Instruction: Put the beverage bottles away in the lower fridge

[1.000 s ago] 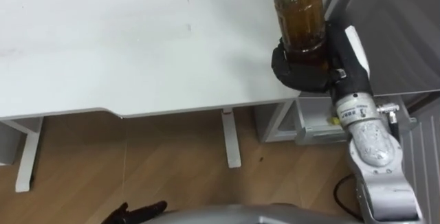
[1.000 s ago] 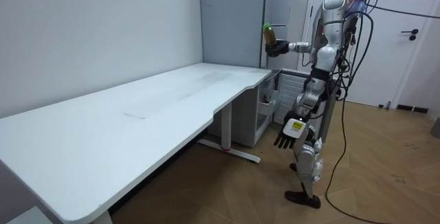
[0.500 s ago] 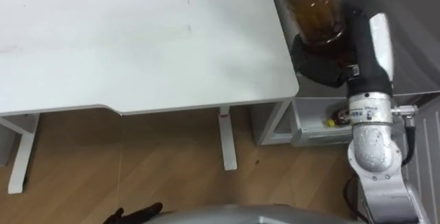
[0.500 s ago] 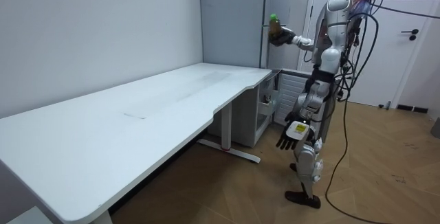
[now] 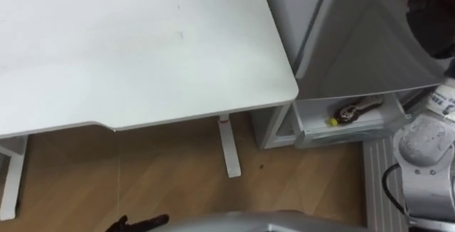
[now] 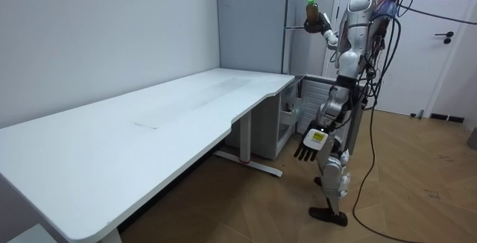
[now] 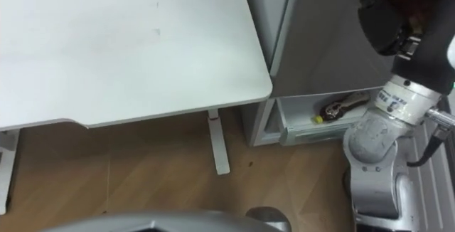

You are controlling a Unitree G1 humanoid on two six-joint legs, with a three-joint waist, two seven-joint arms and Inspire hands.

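Aloft, right hand [image 7: 387, 17] clasps a cylindrical amber bottle [image 6: 311, 9] (green cap).

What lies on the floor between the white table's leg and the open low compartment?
Bare wooden floor with one small dark speck; both eye views show it.

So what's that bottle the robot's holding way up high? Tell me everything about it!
The bottle is see-through, plastic by the look of it, with a green cap and brown drink inside. It is upright, held high, about level with the robot's shoulder, close to the tall grey cabinet past the desk's end. The right hand has its dark fingers curled round the bottle's lower part. Nothing else touches it.
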